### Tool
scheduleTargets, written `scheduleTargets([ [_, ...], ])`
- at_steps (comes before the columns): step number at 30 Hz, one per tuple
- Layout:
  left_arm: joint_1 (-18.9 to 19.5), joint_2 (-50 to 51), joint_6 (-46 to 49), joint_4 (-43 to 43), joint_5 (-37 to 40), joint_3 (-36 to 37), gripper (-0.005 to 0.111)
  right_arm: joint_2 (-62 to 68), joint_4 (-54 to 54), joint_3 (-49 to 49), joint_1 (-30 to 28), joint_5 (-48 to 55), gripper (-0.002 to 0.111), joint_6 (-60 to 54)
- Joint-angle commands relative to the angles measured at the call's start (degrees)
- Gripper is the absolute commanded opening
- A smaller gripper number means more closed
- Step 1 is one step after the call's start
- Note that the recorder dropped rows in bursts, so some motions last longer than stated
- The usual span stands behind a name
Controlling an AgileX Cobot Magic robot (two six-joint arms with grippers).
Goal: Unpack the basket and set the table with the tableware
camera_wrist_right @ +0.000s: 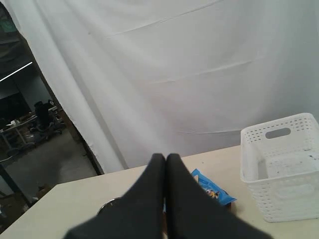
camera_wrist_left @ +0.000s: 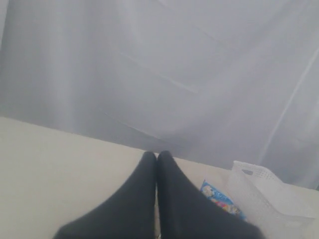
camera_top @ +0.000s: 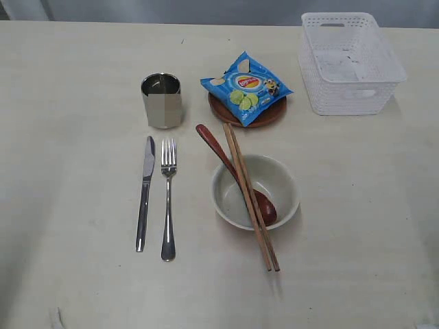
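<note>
at the far right of the table (camera_top: 68, 205) the basket (camera_top: 343, 96) sits empty, seemingly nearer the right pincer (camera_wrist_right: 165, 157) than the left pincer (camera_wrist_left: 157, 155), both clenched on nothing, chopsticks (camera_top: 243, 185) lying near-to-far across the bowl (camera_top: 287, 184); probably nothing left to unpack.

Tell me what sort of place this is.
Likely a lab or workshop, staged for dining: a white curtain backs the table, and desks and chairs show in the dim room past it.
</note>
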Motion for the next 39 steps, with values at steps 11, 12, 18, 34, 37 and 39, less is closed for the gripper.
scheduleTargets([
  [11, 0.1, -0.2, 12.1, 0.3, -5.0, 13.6, 0.0, -0.3, -0.2, 0.3, -0.2, -0.5, 0.0, 0.2],
  [12, 0.1, -0.2, 12.1, 1.3, -5.0, 14.5, 0.0, -0.3, -0.2, 0.3, -0.2, -0.5, 0.0, 0.2],
  [18, 0.1, -0.2, 12.2, 3.5, -0.7, 15.8, 0.0, -0.3, -0.2, 0.3, -0.2, -0.5, 0.0, 0.1],
  [34, 0.1, -0.2, 12.2, 3.7, -0.2, 15.8, 0.0, -0.3, -0.2, 0.3, -0.2, -0.5, 0.0, 0.1],
  [37, 0.1, -0.2, 12.2, 3.7, -0.2, 15.8, 0.0, -0.3, -0.2, 0.3, -0.2, -0.5, 0.0, 0.1],
  [39, 0.1, -0.2, 12.3, 3.7, -0.2, 15.8, 0.0, -0.3, -0.2, 0.3, -0.2, -0.5, 0.0, 0.1],
])
